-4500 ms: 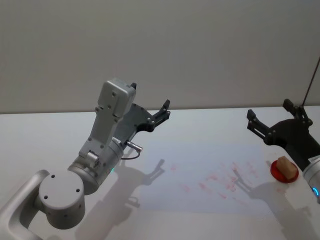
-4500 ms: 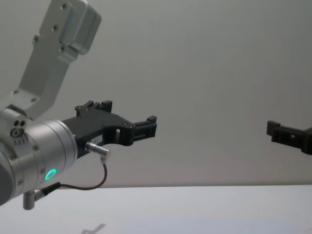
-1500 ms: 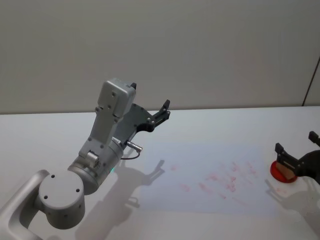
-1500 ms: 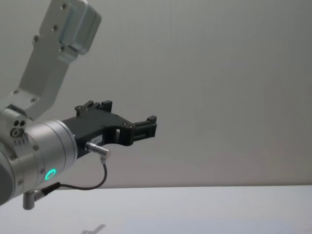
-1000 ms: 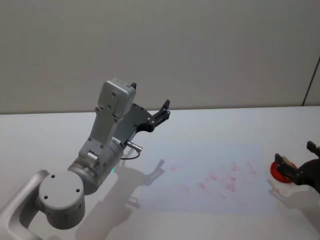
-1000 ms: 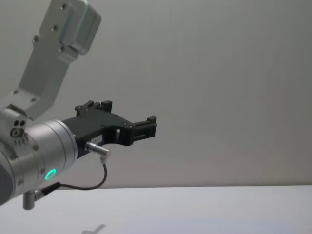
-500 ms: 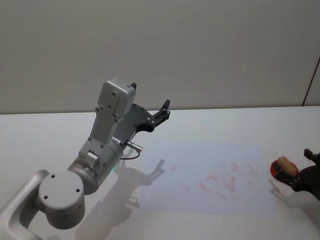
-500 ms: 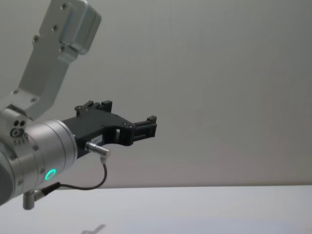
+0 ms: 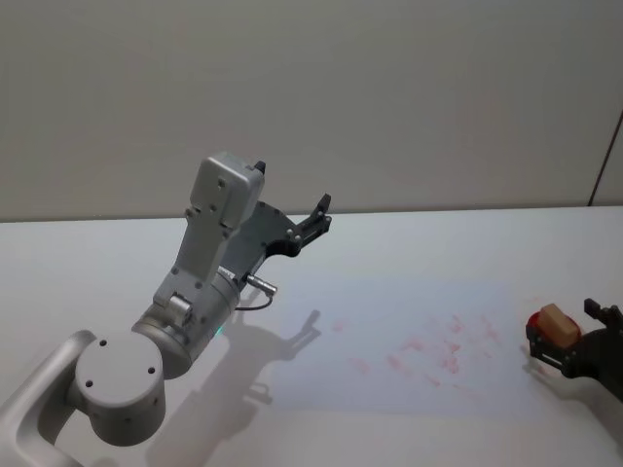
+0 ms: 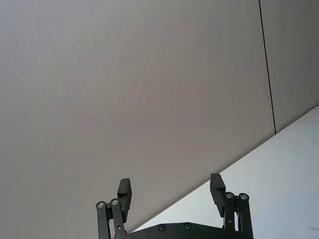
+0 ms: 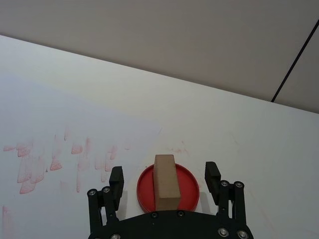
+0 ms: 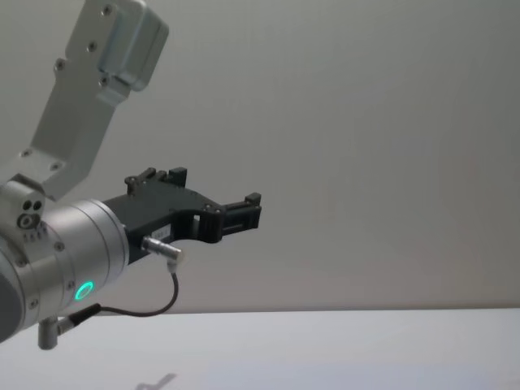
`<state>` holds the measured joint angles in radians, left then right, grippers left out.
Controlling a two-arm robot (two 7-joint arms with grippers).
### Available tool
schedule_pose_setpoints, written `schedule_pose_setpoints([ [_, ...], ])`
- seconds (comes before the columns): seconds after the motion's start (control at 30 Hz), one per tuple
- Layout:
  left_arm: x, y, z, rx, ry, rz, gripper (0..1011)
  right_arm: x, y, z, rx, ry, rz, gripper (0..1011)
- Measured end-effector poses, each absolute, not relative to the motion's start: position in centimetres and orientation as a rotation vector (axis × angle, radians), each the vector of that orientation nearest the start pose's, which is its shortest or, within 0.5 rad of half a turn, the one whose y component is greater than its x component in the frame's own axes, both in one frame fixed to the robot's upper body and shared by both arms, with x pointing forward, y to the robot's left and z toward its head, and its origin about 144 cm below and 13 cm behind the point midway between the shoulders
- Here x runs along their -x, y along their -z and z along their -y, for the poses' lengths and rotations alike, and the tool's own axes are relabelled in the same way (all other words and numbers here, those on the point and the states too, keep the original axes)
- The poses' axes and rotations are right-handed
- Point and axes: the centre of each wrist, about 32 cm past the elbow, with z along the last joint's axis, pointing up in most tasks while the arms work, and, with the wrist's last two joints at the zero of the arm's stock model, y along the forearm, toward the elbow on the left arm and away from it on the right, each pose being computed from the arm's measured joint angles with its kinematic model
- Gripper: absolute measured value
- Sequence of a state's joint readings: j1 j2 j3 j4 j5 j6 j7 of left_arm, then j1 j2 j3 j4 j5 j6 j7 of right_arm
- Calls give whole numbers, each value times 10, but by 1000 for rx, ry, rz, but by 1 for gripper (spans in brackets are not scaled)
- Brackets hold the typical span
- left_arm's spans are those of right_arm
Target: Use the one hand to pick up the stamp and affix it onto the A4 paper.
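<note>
Right gripper (image 11: 164, 174) hangs low, jaws spread either side of the wooden stamp (image 9: 556, 320) without touching it, evidently lined up for gripping. Stamp rests on a red round pad (image 11: 188, 191) beside the A4 paper (image 9: 409, 336). Left gripper (image 10: 170, 185) is parked aloft, jaws spread.

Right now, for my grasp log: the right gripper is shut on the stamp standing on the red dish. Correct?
No: the right gripper is open, its fingers apart on either side of the stamp standing on the red dish, as the right wrist view shows.
</note>
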<state>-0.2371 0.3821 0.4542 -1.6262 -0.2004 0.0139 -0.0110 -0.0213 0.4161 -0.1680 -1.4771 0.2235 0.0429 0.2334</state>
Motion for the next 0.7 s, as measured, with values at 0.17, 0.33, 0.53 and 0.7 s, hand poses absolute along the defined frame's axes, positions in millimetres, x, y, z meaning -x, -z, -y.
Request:
schedule_pose_setpoints([
  [0.17,-492,-1204,-198,-61,-1124,268,1001,-448,-1109,310,315,1201,-43,1001],
  [0.33,-492,-1204,-198,-61,-1124,268,1001,-451,-1108,310,323,1202,-45,976],
  [0.53,-492,-1204,-198,-61,-1124,268,1001,-453,-1106,310,328,1203,-46,843],
  [0.7,-492,-1204,-198,-61,-1124,268,1001,-454,-1105,309,331,1205,-48,678],
])
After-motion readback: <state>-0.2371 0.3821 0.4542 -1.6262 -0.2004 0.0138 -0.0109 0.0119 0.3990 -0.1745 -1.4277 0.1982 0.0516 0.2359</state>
